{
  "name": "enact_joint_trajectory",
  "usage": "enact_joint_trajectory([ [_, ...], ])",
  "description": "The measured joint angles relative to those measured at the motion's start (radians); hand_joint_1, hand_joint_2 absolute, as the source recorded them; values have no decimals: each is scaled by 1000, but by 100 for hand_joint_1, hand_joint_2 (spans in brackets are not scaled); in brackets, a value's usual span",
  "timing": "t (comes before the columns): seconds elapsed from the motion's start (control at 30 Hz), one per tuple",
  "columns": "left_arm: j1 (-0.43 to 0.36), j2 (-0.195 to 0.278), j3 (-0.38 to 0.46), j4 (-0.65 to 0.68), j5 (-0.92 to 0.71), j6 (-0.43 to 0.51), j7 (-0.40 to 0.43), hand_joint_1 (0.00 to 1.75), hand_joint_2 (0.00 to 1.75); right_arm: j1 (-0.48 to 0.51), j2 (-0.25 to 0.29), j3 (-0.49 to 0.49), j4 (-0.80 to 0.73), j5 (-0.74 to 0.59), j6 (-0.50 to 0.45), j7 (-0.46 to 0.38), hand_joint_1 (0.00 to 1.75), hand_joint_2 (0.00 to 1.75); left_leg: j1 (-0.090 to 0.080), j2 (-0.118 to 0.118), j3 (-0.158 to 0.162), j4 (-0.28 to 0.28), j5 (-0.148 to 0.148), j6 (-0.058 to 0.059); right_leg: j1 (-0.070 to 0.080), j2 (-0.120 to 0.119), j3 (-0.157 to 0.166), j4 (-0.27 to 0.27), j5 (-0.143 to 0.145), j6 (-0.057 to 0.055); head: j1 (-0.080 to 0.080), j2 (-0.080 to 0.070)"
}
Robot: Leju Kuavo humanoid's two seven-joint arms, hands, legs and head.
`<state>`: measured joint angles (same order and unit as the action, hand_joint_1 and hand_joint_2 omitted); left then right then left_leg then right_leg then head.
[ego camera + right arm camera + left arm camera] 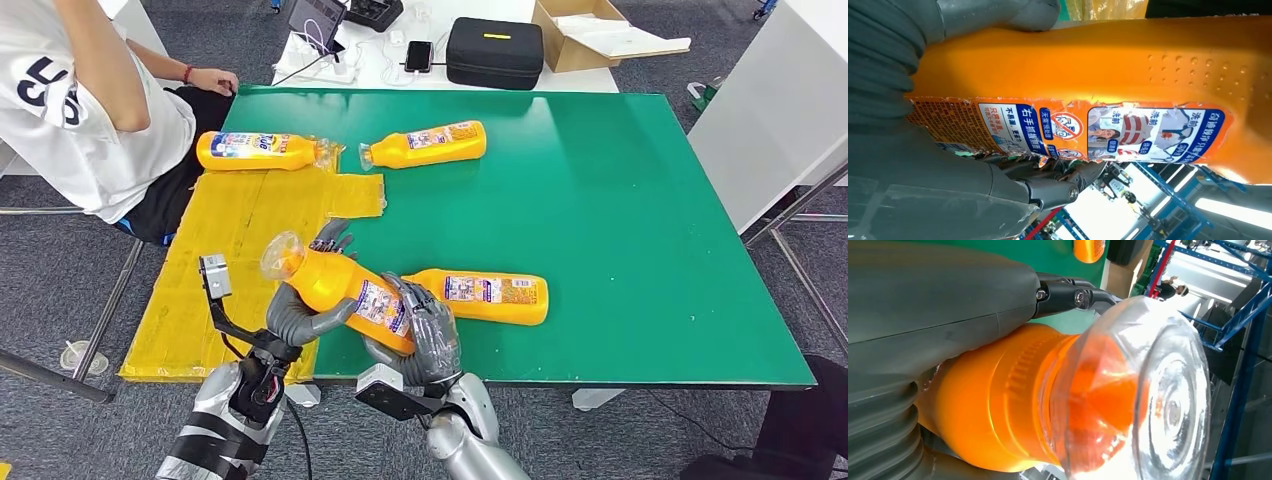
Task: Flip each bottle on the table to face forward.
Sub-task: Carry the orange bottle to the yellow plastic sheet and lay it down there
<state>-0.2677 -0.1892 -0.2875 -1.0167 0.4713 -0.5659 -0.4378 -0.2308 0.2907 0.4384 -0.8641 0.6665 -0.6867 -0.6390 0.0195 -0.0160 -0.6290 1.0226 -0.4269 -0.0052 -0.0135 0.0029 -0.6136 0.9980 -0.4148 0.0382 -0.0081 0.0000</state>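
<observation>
I've got one bottle (pixel 345 293) lifted over the near table (pixel 620 230) edge, left hand (pixel 300 315) cradling it open and right hand (pixel 428 335) gripping it mid-flip; three others (pixel 435 145) lie flat, labels up, seemingly done

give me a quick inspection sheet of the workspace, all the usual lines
Surface: green table, with a yellow sheet over its left part.
Job's things: held bottle lifted near the front edge; front bottle lying on the green; two far bottles lying flat.
Clutter: nothing seen on the green table.
Hands: open left hand cradles the held bottle near its clear cap; right hand grips its lower body.
Cables: white table behind holds cables, a phone, a black case and a cardboard box.
Surroundings: seated person at the far left; grey floor.
</observation>
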Motion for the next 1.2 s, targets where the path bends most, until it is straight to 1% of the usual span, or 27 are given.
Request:
enact_joint_trajectory([
  [0.13,0,1,0,2,2,-4,2,0,175,-8,1,6,24,-17,-2,-2,175,175,0,0,0,0,0,0,0,0,0,0,0,0,0,0],
  [0.17,0,2,-2,2,-12,6,-2,9,175,-10,2,7,29,-23,-3,-3,175,175,0,0,0,0,0,0,0,0,0,0,0,0,0,0],
  [0.27,-1,7,-13,2,-95,61,-30,138,175,-14,2,7,40,-36,-8,-6,175,175,0,0,0,0,0,0,0,0,0,0,0,0,0,0],
  [0.3,-2,9,-18,2,-122,74,-39,172,175,-16,3,7,41,-39,-9,-6,175,175,0,0,0,0,0,0,0,0,0,0,0,0,0,0],
  [0.33,-3,11,-24,3,-142,79,-45,175,175,-20,3,7,42,-41,-10,-6,175,175,0,0,0,0,0,0,0,0,0,0,0,0,0,0],
  [0.6,-31,26,-55,23,-204,68,-82,175,175,-36,4,9,45,-52,-12,-6,175,175,0,0,0,0,0,0,0,0,0,0,0,0,0,0],
  [0.83,-42,29,-62,38,-201,57,-87,175,175,-37,7,10,49,-57,-12,-9,175,175,0,0,0,0,0,0,0,0,0,0,0,0,0,0],
  [0.9,-45,30,-60,44,-174,28,-85,175,175,-37,9,12,51,-59,-12,-11,166,175,0,0,0,0,0,0,0,0,0,0,0,0,0,0],
  [0.93,-46,31,-58,47,-156,10,-83,175,175,-37,10,14,52,-58,-12,-11,126,175,0,0,0,0,0,0,0,0,0,0,0,0,0,0],
  [0.97,-46,32,-56,50,-139,-5,-80,175,175,-37,11,15,53,-56,-12,-11,82,175,0,0,0,0,0,0,0,0,0,0,0,0,0,0],
  [1.03,-46,33,-51,53,-109,-27,-70,175,175,-38,13,17,57,-42,-13,-8,4,175,0,0,0,0,0,0,0,0,0,0,0,0,0,0],
  [1.07,-45,34,-49,53,-95,-35,-65,175,175,-38,13,17,59,-27,-13,-4,0,175,0,0,0,0,0,0,0,0,0,0,0,0,0,0],
  [1.1,-44,34,-48,53,-81,-41,-58,175,175,-38,14,17,60,-7,-14,2,0,175,0,0,0,0,0,0,0,0,0,0,0,0,0,0],
  [1.2,-40,34,-46,53,-50,-47,-44,175,175,-38,20,10,61,51,-14,15,0,44,0,0,0,0,0,0,0,0,0,0,0,0,0,0],
])
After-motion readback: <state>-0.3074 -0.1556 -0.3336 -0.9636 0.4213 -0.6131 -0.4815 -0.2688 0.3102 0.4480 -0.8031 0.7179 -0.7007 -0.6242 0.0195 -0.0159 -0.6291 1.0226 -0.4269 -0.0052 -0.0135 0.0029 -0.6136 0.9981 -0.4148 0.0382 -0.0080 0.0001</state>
